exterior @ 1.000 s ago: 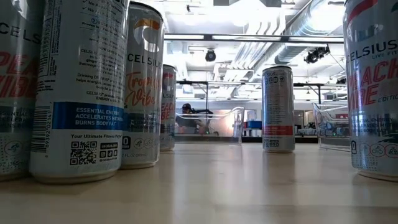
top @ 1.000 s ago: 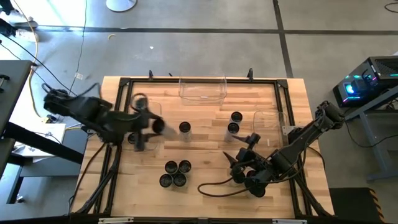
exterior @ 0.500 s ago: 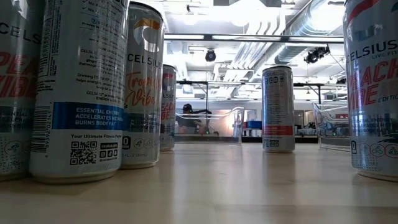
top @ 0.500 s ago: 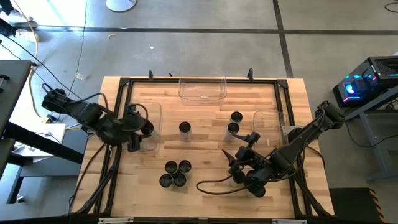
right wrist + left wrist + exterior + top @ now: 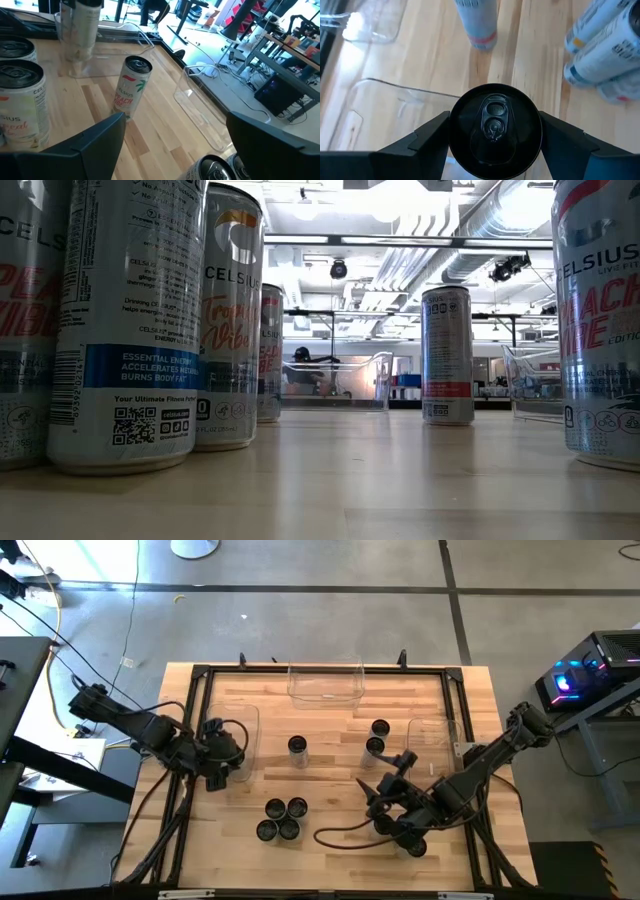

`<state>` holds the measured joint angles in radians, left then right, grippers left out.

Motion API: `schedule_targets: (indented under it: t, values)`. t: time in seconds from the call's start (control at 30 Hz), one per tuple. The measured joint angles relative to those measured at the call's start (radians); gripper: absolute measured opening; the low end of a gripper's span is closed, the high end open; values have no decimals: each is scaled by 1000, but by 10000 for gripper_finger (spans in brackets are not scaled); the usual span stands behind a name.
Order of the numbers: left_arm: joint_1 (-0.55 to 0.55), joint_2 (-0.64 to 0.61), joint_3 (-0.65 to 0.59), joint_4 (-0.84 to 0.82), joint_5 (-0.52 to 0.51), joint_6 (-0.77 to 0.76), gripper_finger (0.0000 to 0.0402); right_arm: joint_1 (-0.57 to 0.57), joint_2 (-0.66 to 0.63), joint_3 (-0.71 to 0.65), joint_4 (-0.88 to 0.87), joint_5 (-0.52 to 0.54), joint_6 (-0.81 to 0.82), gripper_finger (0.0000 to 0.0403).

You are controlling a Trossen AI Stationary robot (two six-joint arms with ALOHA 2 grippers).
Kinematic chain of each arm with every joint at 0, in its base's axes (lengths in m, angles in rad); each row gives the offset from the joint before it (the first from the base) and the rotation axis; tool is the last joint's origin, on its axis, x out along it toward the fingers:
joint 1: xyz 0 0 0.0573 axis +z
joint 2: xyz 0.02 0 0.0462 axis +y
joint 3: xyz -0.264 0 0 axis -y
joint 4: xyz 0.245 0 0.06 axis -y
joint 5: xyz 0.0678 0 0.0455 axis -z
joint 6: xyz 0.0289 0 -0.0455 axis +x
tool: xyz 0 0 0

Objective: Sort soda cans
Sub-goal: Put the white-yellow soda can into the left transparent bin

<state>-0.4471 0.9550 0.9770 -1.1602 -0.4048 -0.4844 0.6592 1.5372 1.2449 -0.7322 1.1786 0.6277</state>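
We see a pale wooden table point(image 5: 330, 765) on a grey concrete floor point(image 5: 330, 600). At its far edge sits a clear plastic bin point(image 5: 325, 682); two more clear bins rest toward its sides, one at the left point(image 5: 243, 725), one at the right point(image 5: 430, 735). Off the table's right corner, a computer case point(image 5: 590, 665) glows blue and pink.

bright ceiling lights glare; nearest cans blurred, edges bowed.

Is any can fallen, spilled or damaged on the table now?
Nothing stands out. The cans on the table stand upright, none dented or leaking. The left gripper holds one can upright over the left bin; the right gripper is open.
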Motion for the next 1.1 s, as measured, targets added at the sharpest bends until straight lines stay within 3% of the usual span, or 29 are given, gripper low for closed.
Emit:
schedule_targets:
  t: [0.37,0.8,1.1]
  values:
    - [1,0,-71,9,23,-12,273,-5,0,0,0,0,-7,342]
    - [1,0,-72,3,112,-57,276,-5,0,0,0,0,-26,342]
    - [2,0,-72,-6,118,-83,277,-11,0,0,0,0,-26,342]
